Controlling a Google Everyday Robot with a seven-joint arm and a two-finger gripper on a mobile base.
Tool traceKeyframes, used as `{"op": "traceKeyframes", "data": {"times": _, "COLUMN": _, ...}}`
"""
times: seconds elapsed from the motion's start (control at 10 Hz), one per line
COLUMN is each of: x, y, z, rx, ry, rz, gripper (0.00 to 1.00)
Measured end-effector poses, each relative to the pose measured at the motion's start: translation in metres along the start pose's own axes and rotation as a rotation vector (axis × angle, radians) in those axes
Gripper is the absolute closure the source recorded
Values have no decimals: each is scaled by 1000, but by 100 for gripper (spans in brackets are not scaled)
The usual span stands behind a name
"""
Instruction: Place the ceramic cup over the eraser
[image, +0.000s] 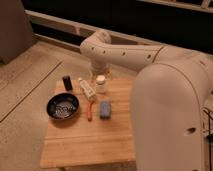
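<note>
The ceramic cup (101, 83), small and cream-white, stands upright near the back edge of the wooden table (90, 145). My gripper (101, 75) hangs at the end of the white arm directly above the cup, open, its fingers well above the cup's top; the cup rests on the table. The eraser (67, 82), a small black upright block, stands to the left of the cup near the table's back left corner, apart from the gripper.
A white printed tube (86, 88) lies between eraser and cup. A dark bowl (63, 106) sits at the left. An orange pen (90, 111) and a blue-grey block (105, 109) lie mid-table. My white arm's body (170, 115) fills the right side.
</note>
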Motion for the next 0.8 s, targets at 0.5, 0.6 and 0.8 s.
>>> {"op": "traceKeyframes", "data": {"times": 0.5, "x": -28, "y": -17, "z": 22, "rx": -56, "ry": -64, "rz": -61, "gripper": 35}}
{"op": "traceKeyframes", "data": {"times": 0.6, "x": -32, "y": -19, "z": 25, "rx": -65, "ry": -68, "rz": -73, "gripper": 35}}
{"op": "traceKeyframes", "data": {"times": 0.8, "x": -35, "y": -24, "z": 28, "rx": -70, "ry": -63, "rz": -86, "gripper": 35}}
